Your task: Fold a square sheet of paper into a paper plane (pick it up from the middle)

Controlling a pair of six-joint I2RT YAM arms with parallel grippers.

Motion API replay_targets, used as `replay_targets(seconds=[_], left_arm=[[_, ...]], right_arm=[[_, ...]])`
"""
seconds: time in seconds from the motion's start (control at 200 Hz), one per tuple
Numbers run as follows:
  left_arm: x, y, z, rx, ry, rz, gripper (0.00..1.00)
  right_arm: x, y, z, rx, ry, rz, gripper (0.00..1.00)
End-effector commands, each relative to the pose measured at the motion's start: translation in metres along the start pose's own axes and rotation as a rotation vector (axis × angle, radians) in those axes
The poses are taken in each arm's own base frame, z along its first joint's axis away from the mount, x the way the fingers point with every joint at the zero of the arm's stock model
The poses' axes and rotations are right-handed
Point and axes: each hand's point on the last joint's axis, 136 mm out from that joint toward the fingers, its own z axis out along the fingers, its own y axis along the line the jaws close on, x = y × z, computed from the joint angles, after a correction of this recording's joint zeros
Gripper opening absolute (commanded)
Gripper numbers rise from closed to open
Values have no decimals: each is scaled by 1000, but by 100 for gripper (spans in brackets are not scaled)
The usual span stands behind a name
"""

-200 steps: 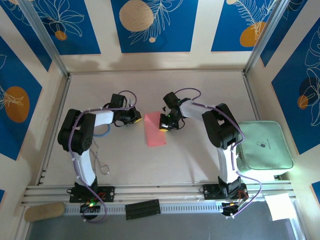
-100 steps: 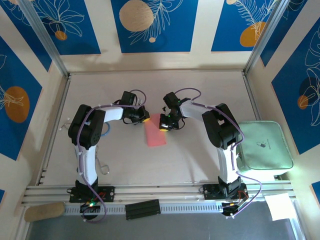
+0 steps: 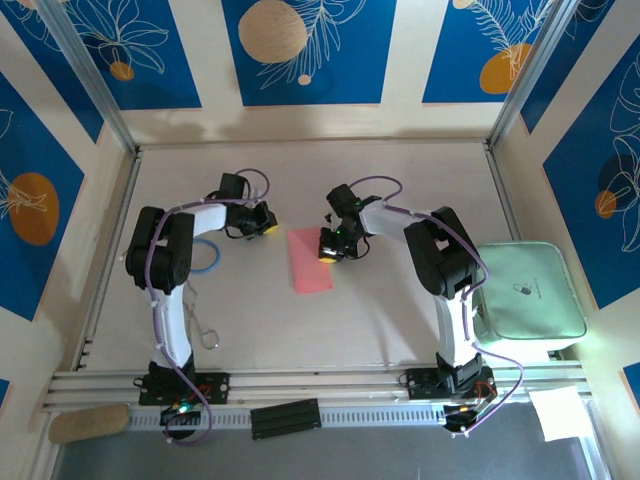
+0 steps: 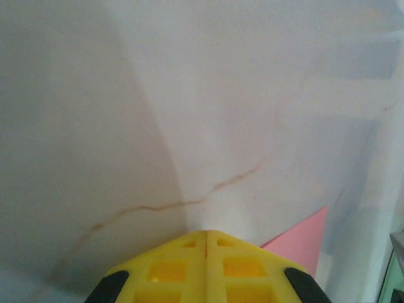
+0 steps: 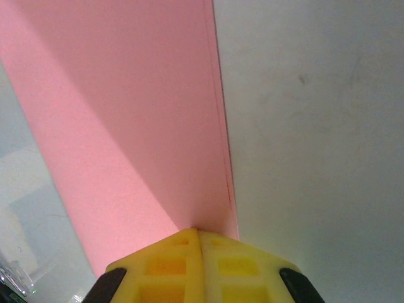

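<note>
1. Pink is what we see first: the sheet of paper [image 3: 310, 262] lies flat on the pale table [image 3: 400, 330] as a narrow folded strip. It sits between the two grippers, running past the right gripper back toward the arm bases.
2. We find the right gripper [image 3: 327, 250] about midway along the strip's right long edge, with its yellow tip down on the paper.
3. From the right wrist, the right gripper [image 5: 201, 238] has its two yellow fingers [image 5: 161, 268] pressed together, with only a thin seam between them.
4. In that same view the sheet of paper [image 5: 120, 126] stretches ahead and to the left of the closed tip. Its layered long edge runs straight up to the tip, which meets the paper just inside that edge. Nothing is clamped between the fingers; we see the paper only under them.
5. We find the left gripper [image 3: 264, 227] to the left of the strip, apart from it, with bare table between the two.
6. From the left wrist, the left gripper [image 4: 206, 243] is likewise closed, finger against finger, and empty.
7. There the tip hangs over bare table, and one corner of the sheet of paper [image 4: 302, 243] shows just to the right of the fingers. We cannot tell whether this tip touches the table.
</note>
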Motion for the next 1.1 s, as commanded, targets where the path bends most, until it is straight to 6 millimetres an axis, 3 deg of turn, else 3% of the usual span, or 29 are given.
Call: replay_targets(seconds=[0.0,0.19,0.375,0.635,0.865,1.096], left_arm=[[-2,-23,-24,22,-17,57,7],[23,-45,-39,90,-7,65,7],[59,-41,-18,83,72,82,7],[63,-32,2,74,103,58,6],[70,-14,12,20,111,33,4],[74,-1,17,-12,110,7,3]], right_arm=[[65,-153,39,559,190,106,5],[44,-100,28,436,157,-43,6],[23,-51,17,278,128,-191,6],[-7,11,-13,73,33,-363,6],[1,62,-50,-132,-34,-261,9],[30,76,-30,-194,6,-58,7]])
